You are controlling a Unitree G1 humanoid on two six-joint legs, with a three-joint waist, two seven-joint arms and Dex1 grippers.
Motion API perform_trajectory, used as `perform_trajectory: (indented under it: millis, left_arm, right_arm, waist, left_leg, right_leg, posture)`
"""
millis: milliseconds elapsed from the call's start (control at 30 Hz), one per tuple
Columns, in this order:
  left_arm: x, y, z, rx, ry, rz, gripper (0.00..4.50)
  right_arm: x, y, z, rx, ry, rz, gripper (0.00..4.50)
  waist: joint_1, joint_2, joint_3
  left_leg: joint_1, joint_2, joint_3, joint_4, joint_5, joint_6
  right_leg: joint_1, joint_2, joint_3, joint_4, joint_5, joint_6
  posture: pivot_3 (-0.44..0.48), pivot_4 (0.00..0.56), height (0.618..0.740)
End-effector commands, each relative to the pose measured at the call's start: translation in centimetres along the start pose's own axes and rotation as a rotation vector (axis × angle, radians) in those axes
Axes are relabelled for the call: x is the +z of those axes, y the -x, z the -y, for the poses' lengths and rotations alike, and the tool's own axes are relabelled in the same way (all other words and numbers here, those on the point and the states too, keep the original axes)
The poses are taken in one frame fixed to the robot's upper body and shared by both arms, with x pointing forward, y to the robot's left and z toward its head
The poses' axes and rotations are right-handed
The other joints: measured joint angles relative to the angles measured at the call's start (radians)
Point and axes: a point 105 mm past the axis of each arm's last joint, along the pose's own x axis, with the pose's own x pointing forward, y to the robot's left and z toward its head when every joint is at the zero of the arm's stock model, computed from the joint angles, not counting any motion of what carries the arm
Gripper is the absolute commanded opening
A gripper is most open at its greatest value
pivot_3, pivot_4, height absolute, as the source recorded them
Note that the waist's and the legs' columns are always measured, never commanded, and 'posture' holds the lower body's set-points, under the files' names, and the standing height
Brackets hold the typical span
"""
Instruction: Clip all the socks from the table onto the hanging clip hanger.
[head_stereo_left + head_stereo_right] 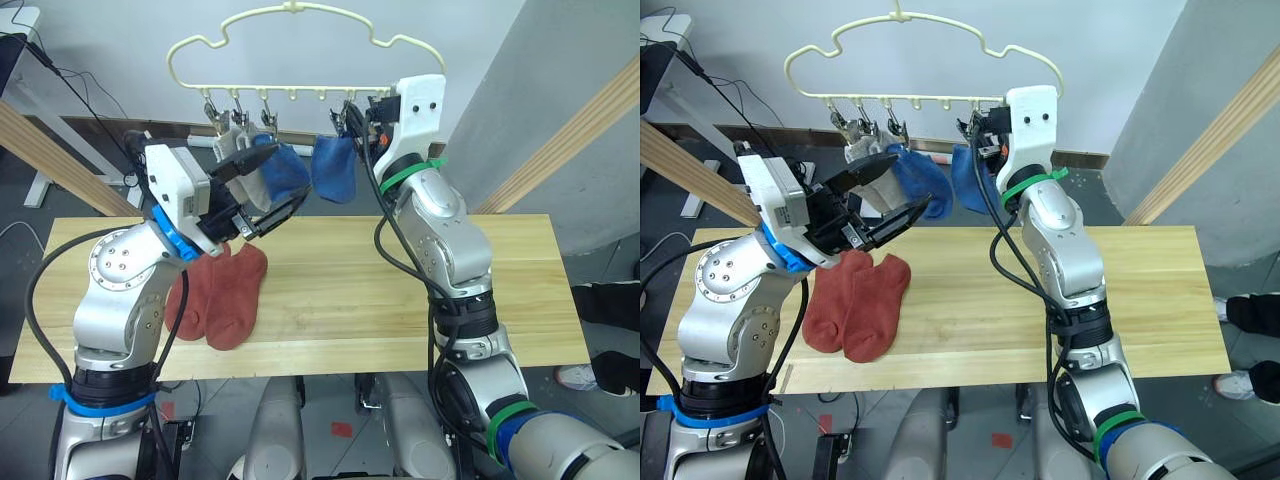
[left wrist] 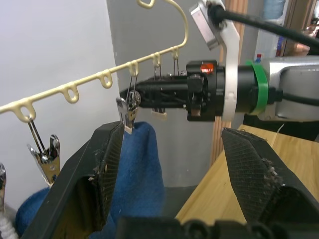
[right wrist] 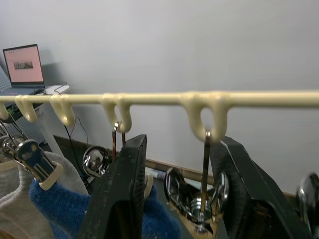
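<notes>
Two rust-red knit socks (image 1: 220, 295) lie flat on the light-wood counter (image 1: 420, 300). My left end effector (image 1: 262, 182) is spread; my right end effector (image 3: 174, 199) straddles a metal clip (image 3: 199, 199) under the pale yellow hanger (image 1: 290, 60).

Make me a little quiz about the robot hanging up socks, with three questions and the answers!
1. True or false: two rust-red socks lie on the table.
2. Which colour sock hangs nearest the right gripper? A green, B blue, C pink.
3. Fill in: the right gripper's fingers sit either side of a metal ____ on the clip hanger.

Key: 1 true. 2 B, a blue sock. 3 clip. Bonus: the left gripper is open.
</notes>
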Motion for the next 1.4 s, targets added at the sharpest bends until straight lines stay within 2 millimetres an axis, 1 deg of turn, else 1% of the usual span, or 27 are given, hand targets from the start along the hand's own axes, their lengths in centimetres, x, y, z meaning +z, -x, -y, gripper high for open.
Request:
perform_trajectory:
  millis: [33,233,567,900,1133,1267,1400]
  left_arm:
    - [1.2,0.2,0.1,0.001,-0.051,0.029,3.41]
    - [1.0,0.2,0.2,-0.002,-0.048,0.026,3.41]
    - [0.9,0.0,0.2,0.001,-0.044,0.029,3.41]
    - [0.9,-0.1,0.3,-0.007,-0.042,0.026,3.41]
    - [0.8,-0.2,0.4,-0.008,-0.042,0.026,3.41]
    - [0.7,-0.2,0.4,-0.008,-0.043,0.024,3.41]
    - [0.7,-0.2,0.4,-0.010,-0.044,0.023,3.41]
  right_arm:
    - [1.9,0.0,-0.3,0.007,-0.011,0.076,1.94]
    - [2.1,0.2,0.0,-0.018,0.005,0.069,1.94]
    - [2.5,1.3,0.5,-0.048,0.059,0.047,1.94]
    - [1.7,2.6,0.8,-0.087,0.090,-0.007,1.94]
    - [1.7,3.5,0.9,-0.108,0.122,-0.024,1.94]
    - [1.7,4.0,1.0,-0.111,0.106,-0.038,1.94]
    - [1.8,3.8,0.7,-0.111,0.070,-0.042,1.94]
  waist:
    - [0.000,0.000,0.000]
    - [0.000,0.000,0.000]
    - [0.000,0.000,0.000]
    - [0.000,0.000,0.000]
    - [-0.001,0.000,0.000]
    - [-0.002,0.000,0.000]
    - [-0.003,0.000,0.000]
  left_leg:
    - [0.000,0.000,0.000,0.000,0.000,0.000]
    - [0.000,0.000,0.000,0.000,0.000,0.000]
    - [0.000,0.000,0.000,0.000,0.000,0.000]
    - [0.000,0.000,0.000,0.000,0.000,0.000]
    - [0.000,0.000,0.000,0.000,0.000,0.000]
    - [0.000,0.000,0.000,0.000,0.000,0.000]
    - [0.000,0.000,0.000,0.000,0.000,0.000]
  right_leg:
    - [0.000,0.000,0.000,0.000,0.000,0.000]
    - [0.000,0.000,0.000,0.000,0.000,0.000]
    - [0.000,0.000,0.000,0.000,0.000,0.000]
    - [0.000,0.000,0.000,0.000,0.000,0.000]
    - [0.000,0.000,0.000,0.000,0.000,0.000]
    - [0.000,0.000,0.000,0.000,0.000,0.000]
    - [0.000,0.000,0.000,0.000,0.000,0.000]
  posture:
    - [0.037,0.390,0.740]
    - [0.028,0.391,0.740]
    - [0.016,0.393,0.740]
    - [0.009,0.394,0.740]
    - [0.003,0.393,0.740]
    - [0.000,0.393,0.740]
    - [0.000,0.393,0.740]
